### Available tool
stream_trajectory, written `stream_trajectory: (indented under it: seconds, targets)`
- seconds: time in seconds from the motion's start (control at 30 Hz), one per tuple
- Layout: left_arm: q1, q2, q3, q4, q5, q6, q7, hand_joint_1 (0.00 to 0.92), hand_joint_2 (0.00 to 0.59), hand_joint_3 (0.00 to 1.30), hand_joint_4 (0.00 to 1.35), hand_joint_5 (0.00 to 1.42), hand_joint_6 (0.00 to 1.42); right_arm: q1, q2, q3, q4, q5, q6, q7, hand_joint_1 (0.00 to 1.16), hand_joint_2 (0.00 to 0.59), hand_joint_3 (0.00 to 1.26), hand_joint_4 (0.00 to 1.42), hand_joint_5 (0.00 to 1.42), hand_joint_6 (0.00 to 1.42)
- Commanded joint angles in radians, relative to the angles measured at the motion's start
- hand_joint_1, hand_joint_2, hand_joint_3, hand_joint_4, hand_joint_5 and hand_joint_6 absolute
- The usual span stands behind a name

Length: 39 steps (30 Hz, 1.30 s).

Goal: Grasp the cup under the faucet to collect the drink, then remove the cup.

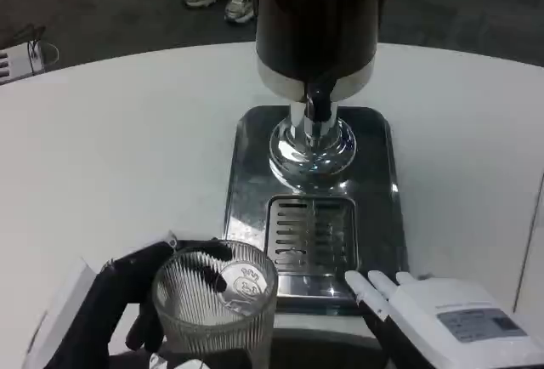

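- head view: i have the cup (pixel 216 301) in my left hand (pixel 127 288), dark fingers wrapped round its left side and back, low at the near edge of the counter (pixel 110 148).
- the relation that matters: the faucet (pixel 318 104) lies up and to the right of the cup, and the cup sits left of the drip grate (pixel 311 235), not under the spout; i judge the next move is a carry forward and rightward over the grate.
- the cup stands upright, long axis vertical, mouth open toward the camera.
- left hand is the nearer one by far; it already grips the cup.
- right hand (pixel 425 305) rests at the tray's (pixel 246 173) near right corner, pale fingers straight and spread apart, holding nothing.
- the cup looks like clear ribbed glass, fluted walls, thick base with a round mark seen through it; i see no drink inside, so collecting is not yet done.
- glass may be slick, so i would keep it level.
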Motion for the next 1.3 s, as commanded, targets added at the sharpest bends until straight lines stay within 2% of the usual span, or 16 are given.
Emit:
stream_trajectory:
  seconds: [0.03, 0.37, 0.57, 0.77, 1.1, 1.3]
  targets:
    - [-0.001, -0.011, 0.000, -0.005, -0.013, 0.009, 0.001, 0.580, 0.000, 0.99, 1.13, 1.30, 1.42, 0.014, 0.038, 0.011, -0.017, 0.002, -0.007, -0.023, 0.47, 0.498, 0.00, 0.00, 0.00, 0.00]
    - [-0.037, -0.035, -0.018, 0.024, 0.019, 0.039, 0.012, 0.580, 0.000, 0.99, 1.13, 1.30, 1.42, 0.018, 0.036, 0.007, -0.017, 0.010, 0.002, -0.047, 0.47, 0.498, 0.00, 0.00, 0.00, 0.00]
    - [-0.128, -0.058, -0.042, 0.095, 0.071, 0.054, 0.031, 0.580, 0.000, 0.99, 1.13, 1.30, 1.42, 0.039, 0.036, -0.016, -0.017, 0.021, -0.002, -0.067, 0.47, 0.498, 0.00, 0.00, 0.00, 0.00]
    - [-0.282, -0.072, -0.059, 0.227, 0.145, 0.065, 0.093, 0.580, 0.000, 0.99, 1.13, 1.30, 1.42, 0.061, 0.038, -0.029, -0.017, 0.034, -0.006, -0.088, 0.47, 0.498, 0.00, 0.00, 0.00, 0.00]
    - [-0.504, -0.066, -0.095, 0.496, 0.256, 0.061, 0.234, 0.580, 0.000, 0.99, 1.13, 1.30, 1.42, 0.089, 0.036, -0.064, -0.017, 0.074, -0.021, -0.120, 0.47, 0.498, 0.00, 0.00, 0.00, 0.00]
    - [-0.637, -0.074, -0.152, 0.643, 0.331, 0.079, 0.336, 0.580, 0.000, 0.99, 1.13, 1.30, 1.42, 0.103, 0.034, -0.096, -0.017, 0.114, -0.041, -0.129, 0.47, 0.498, 0.00, 0.00, 0.00, 0.00]
